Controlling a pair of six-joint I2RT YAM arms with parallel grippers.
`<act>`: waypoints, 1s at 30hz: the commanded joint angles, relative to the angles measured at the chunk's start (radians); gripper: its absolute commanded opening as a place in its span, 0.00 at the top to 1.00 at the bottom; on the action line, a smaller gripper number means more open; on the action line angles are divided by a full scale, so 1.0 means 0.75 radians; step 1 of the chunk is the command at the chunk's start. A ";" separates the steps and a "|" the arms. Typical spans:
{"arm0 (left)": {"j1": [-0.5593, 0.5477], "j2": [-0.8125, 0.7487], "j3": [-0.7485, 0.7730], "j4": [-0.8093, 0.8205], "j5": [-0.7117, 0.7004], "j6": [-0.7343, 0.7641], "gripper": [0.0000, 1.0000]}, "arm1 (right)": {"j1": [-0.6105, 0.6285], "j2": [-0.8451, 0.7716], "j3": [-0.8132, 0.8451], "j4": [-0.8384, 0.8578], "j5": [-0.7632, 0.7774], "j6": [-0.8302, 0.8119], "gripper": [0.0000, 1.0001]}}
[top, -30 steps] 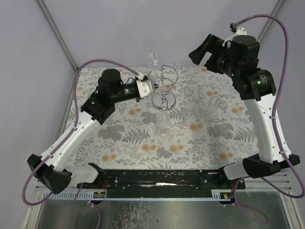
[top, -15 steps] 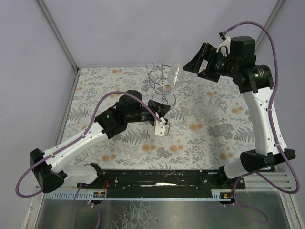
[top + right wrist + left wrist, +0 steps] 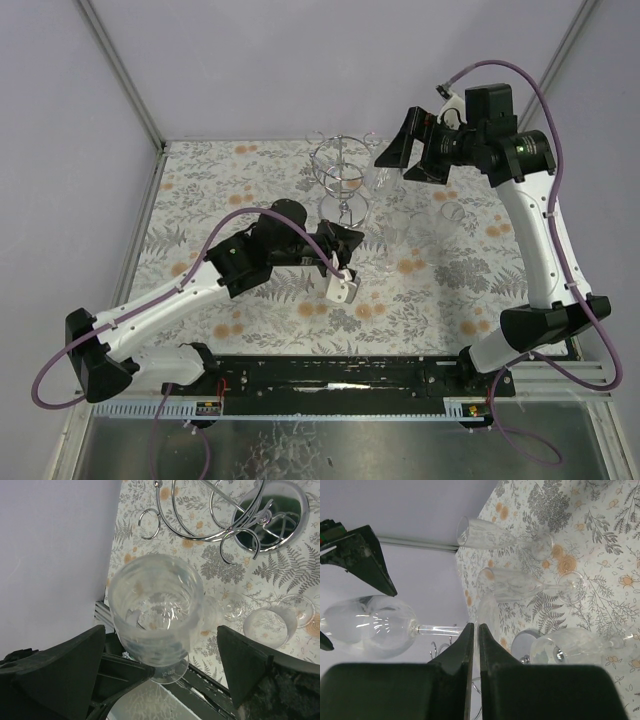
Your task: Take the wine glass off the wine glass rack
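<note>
— Since the last look, your left gripper point(image 3: 344, 290) has dropped away from the wine glass rack point(image 3: 343, 180), jaws clenched on the wine glass's stem.

— And your right gripper point(image 3: 160, 675)?

— Spread wide; the wine glass point(image 3: 156, 611) is at the rack's edge between its fingers point(image 3: 55, 667). Contact I cannot tell.

The left gripper point(image 3: 343, 289), jaws pressed together, is pulling back from the wine glass rack point(image 3: 343, 178) toward the near side of the table. The right gripper point(image 3: 408, 150), jaws wide, swings in beside the rack's rings, apparently around a wine glass point(image 3: 156, 609) there.
</note>
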 commanded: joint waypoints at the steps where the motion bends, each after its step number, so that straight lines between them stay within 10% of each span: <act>1: -0.027 -0.018 0.000 0.089 0.007 0.076 1.00 | -0.003 0.003 0.006 -0.006 -0.056 -0.032 0.01; 15: -0.053 -0.003 -0.002 0.089 0.009 0.094 1.00 | -0.004 0.010 -0.027 -0.064 -0.050 -0.072 0.08; 26: -0.062 -0.004 -0.029 0.137 -0.014 0.089 1.00 | -0.003 0.008 -0.015 -0.039 -0.053 -0.073 0.57; 30: -0.062 0.008 -0.054 0.275 -0.100 -0.021 0.63 | -0.004 -0.014 0.032 -0.060 0.094 -0.111 0.60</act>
